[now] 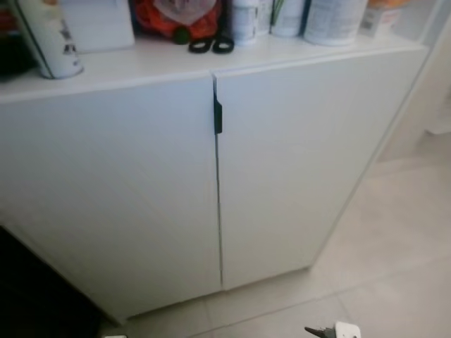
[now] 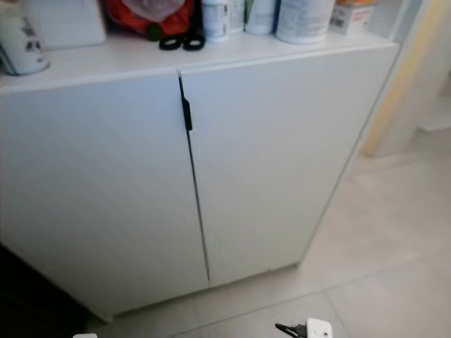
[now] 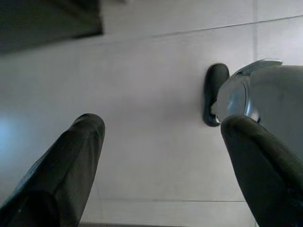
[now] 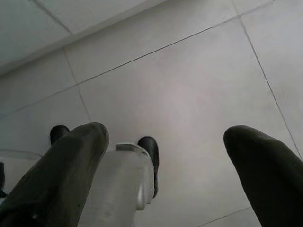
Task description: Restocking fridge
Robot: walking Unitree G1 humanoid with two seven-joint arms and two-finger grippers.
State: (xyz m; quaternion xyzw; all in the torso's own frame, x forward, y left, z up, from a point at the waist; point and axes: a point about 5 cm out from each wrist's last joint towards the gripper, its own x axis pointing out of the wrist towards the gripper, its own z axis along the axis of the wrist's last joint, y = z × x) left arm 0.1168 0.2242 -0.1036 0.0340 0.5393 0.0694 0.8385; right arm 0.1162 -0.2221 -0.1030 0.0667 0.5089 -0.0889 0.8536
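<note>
White, smooth and flat-fronted, a low cabinet [image 1: 141, 197] with two doors stands straight ahead of the head camera, both doors shut. A narrow vertical seam runs between them, and a short black handle [image 1: 218, 116] sits upright at the top of that seam, its long axis vertical. The cabinet top [image 1: 141, 67] is a plain white slab carrying a row of things along its back edge: a white can [image 1: 49, 39] with dark print too blurred to read at the left, a white box [image 1: 99, 24] beside it, a red-orange bag [image 1: 176, 17] in the middle with black scissor handles [image 1: 211, 46] lying in front, then several white bottles [image 1: 331, 17] whose labels cannot be read. Pale, matt floor tiles [image 1: 394, 232] with thin grout lines spread to the right. Both arms hang low. The left gripper [image 3: 161, 161] points at the tiles with its two rounded black fingers spread wide and nothing between them; the right gripper [image 4: 165, 165] likewise hangs over the tiles, fingers parted and empty.
</note>
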